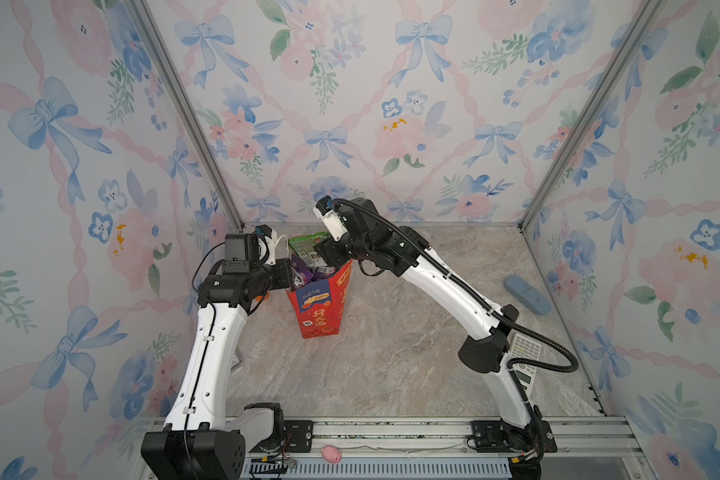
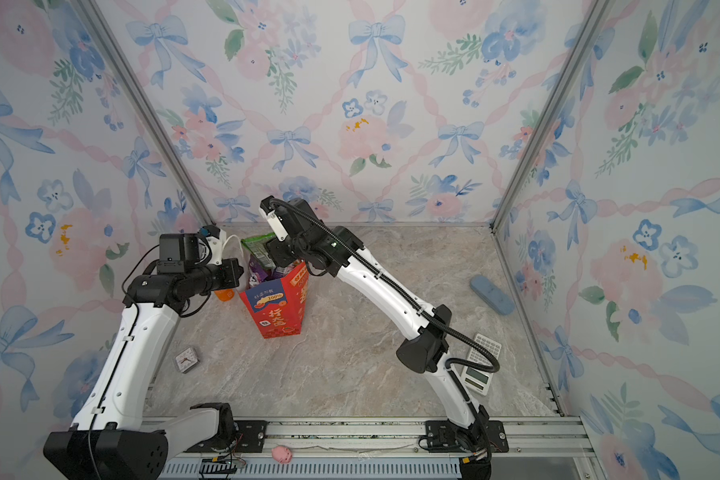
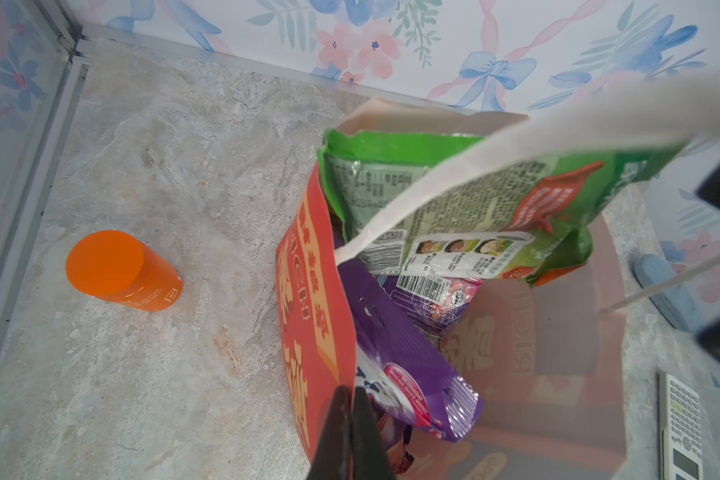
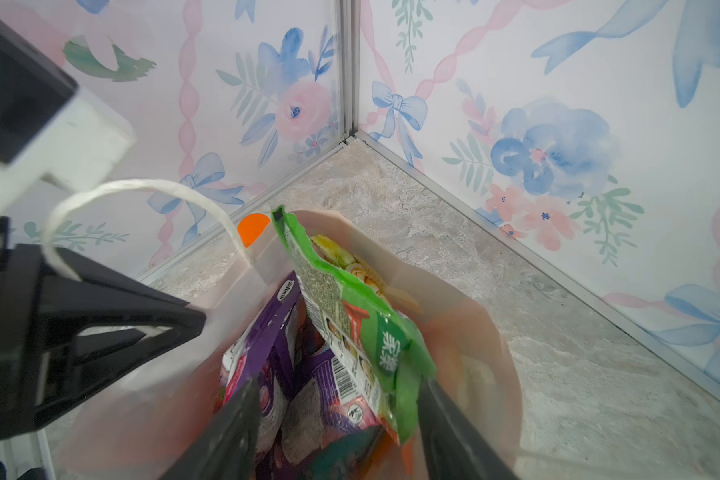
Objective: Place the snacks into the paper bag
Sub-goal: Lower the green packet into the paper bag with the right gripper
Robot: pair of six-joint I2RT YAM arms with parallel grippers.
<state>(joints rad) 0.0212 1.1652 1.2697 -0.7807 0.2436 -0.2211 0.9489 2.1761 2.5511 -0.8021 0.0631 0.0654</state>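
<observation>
Release check: right jaws stand apart, clear of green snack (image 4: 366, 332) (top pokes above paper bag (image 1: 321, 311)); left jaws clamp its left rim. Lift straight out, don't snag packet.

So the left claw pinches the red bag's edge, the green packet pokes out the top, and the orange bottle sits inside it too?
Not quite: the orange bottle stands on the table beside the paper bag, outside it, as the left wrist view shows. The left claw does pinch the edge, and the green packet pokes out.
</observation>
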